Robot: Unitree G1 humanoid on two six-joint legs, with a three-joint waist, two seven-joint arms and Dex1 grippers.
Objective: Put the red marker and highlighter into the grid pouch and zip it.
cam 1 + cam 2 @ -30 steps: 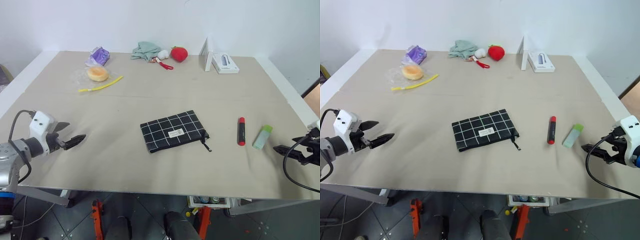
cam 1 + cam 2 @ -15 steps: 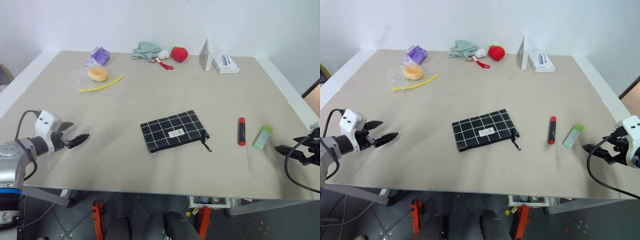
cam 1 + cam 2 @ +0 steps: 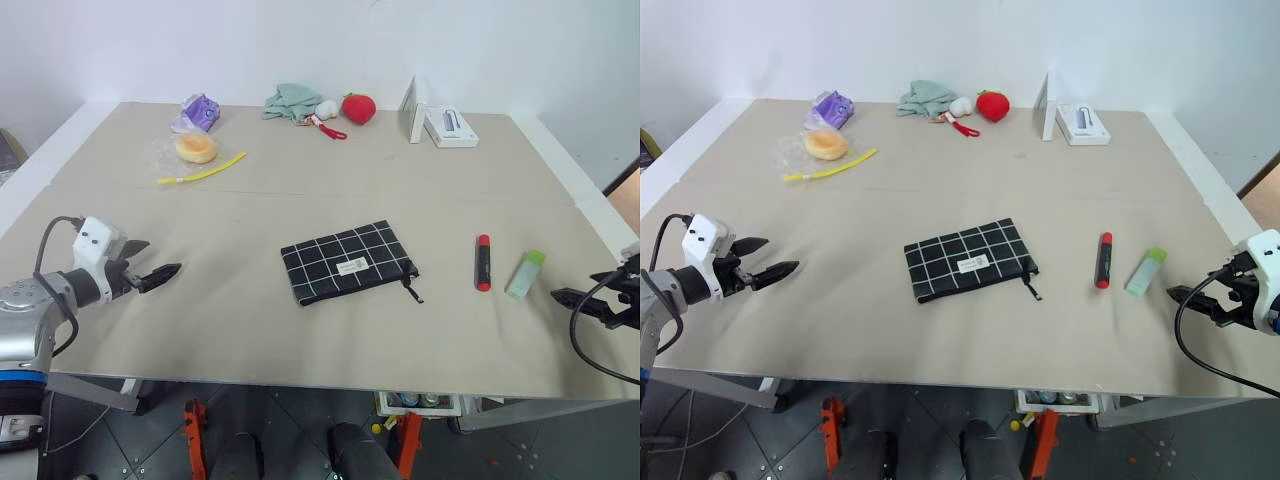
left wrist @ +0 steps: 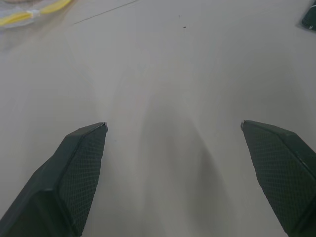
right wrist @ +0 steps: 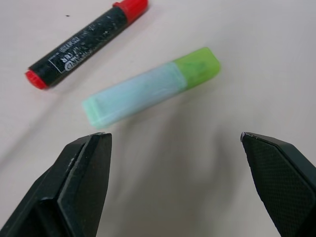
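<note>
The grid pouch (image 3: 348,262) lies flat near the table's middle, its zipper pull (image 3: 413,291) toward the right. To its right the red marker (image 3: 483,263) lies on the table, with the pale green highlighter (image 3: 525,274) just beyond it. My right gripper (image 3: 1200,297) hovers open at the table's right edge, close to the highlighter (image 5: 148,88) and the marker (image 5: 86,43), touching neither. At the left edge my left gripper (image 3: 158,258) is open over bare table, far from the pouch, with nothing between its fingers (image 4: 79,168).
Along the back stand a wrapped bun (image 3: 195,147) with a yellow strip (image 3: 202,173), a purple packet (image 3: 199,110), a green cloth (image 3: 290,100), a strawberry plush (image 3: 358,107) and a white box (image 3: 440,125). The table's front edge (image 3: 320,385) runs just below both grippers.
</note>
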